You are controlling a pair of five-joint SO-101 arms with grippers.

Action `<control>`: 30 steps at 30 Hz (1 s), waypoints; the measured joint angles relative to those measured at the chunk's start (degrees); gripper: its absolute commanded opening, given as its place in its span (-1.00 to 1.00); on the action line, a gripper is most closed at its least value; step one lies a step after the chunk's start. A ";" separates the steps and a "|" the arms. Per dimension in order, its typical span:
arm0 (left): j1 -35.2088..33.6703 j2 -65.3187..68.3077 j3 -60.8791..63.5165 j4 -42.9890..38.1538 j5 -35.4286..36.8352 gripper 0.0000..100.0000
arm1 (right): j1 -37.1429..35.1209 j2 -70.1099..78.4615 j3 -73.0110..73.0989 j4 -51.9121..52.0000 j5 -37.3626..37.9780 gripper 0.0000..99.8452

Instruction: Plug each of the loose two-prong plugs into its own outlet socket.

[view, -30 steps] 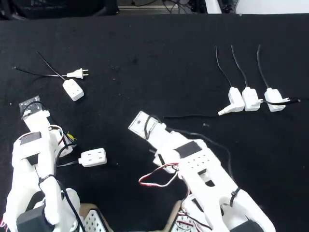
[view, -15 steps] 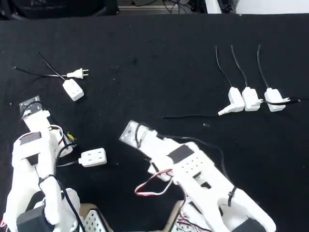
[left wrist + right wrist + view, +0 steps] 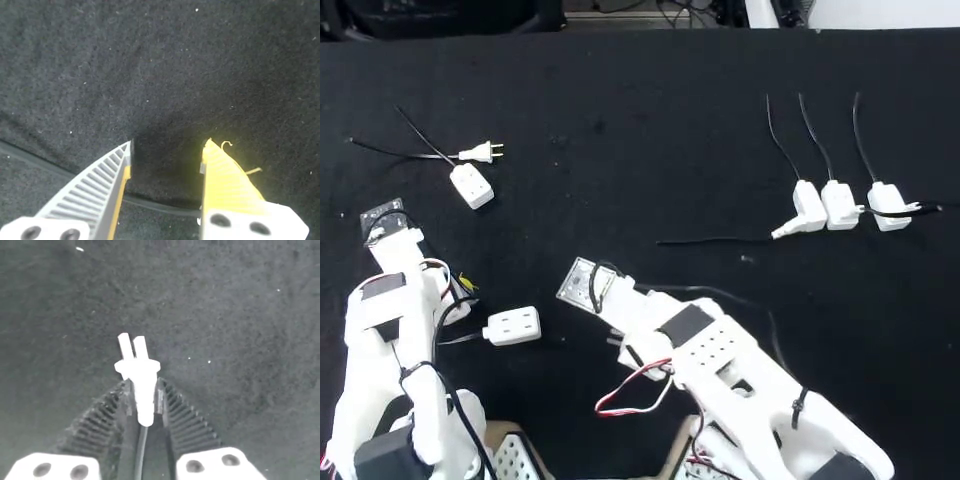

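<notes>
The right gripper [image 3: 142, 386] is clamped on a white two-prong plug [image 3: 137, 367], pinching its body so the prongs stick out past the fingertips and the cord runs back between the jaws. It sits over the black table [image 3: 640, 90], near the middle front. The left gripper [image 3: 168, 150] is spread wide with nothing in it, close above the cloth, with a dark cord [image 3: 30, 157] lying across beneath it. Just beside the left arm lies a white socket block [image 3: 512, 325]. It looks like the nearest free one, so I judge the step in hand to be taking the held plug to it. The next move calls for turning the prongs to face the slots, squaring them up and pushing straight in. Farther off, a second plug [image 3: 480, 152] lies near another socket block [image 3: 472, 185], apparently not yet joined. Three more socket blocks [image 3: 840, 205] sit in a row at the far right. No writing or label can be read on any of them
</notes>
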 measured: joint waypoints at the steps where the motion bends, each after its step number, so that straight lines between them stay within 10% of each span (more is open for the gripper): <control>1: 0.00 0.00 0.00 0.00 0.00 -0.54 | 0.00 -0.18 0.00 0.62 -0.09 -0.98; 14: 0.00 0.00 0.00 0.00 0.00 -0.54 | 6.86 0.79 -1.85 0.97 1.67 -0.98; 30: 0.00 0.00 0.00 0.00 0.00 -0.54 | -5.89 -0.26 -0.18 2.37 1.76 -0.74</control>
